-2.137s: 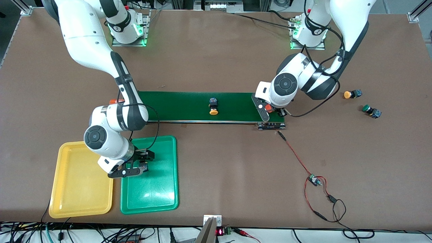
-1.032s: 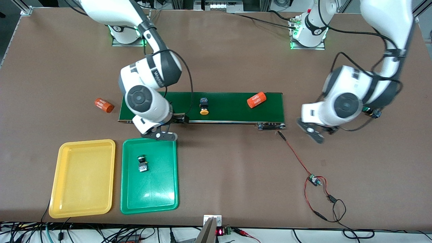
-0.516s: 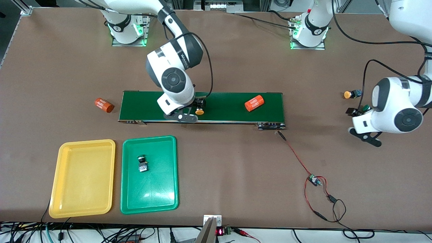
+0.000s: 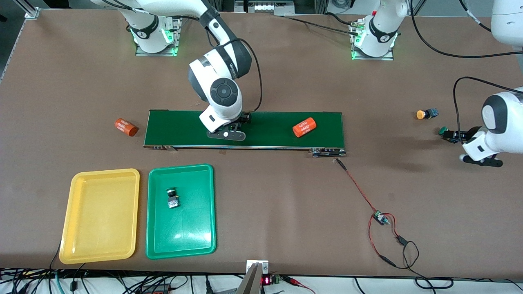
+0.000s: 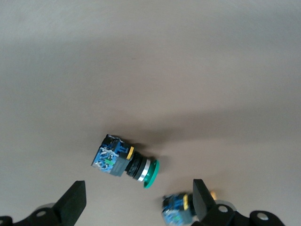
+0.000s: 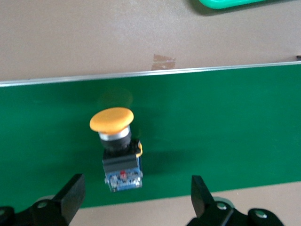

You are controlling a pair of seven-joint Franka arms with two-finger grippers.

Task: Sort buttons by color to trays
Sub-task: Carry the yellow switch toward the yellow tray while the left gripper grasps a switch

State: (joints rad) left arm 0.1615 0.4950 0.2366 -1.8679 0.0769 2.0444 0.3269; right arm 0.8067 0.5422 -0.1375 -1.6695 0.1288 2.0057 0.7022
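My right pincer (image 6: 135,183) hangs low over the dark-green belt (image 4: 179,128). Its fingers are wide apart and hold nothing. An orange-yellow button (image 6: 117,150) lies on the belt between them, and neither finger touches it.

My left pincer (image 5: 138,188) is over the table at the left arm's end, also wide open and empty. A green button (image 5: 124,162) lies on its side between the fingers. The second orange-yellow button (image 4: 425,114) lies near it, at about 11 o'clock in the front view.

From the belt's middle, the green tray (image 4: 192,241) is at 7 o'clock with one button (image 4: 172,198) in it. The yellow tray (image 4: 102,228) is just beside it, at 9 o'clock.
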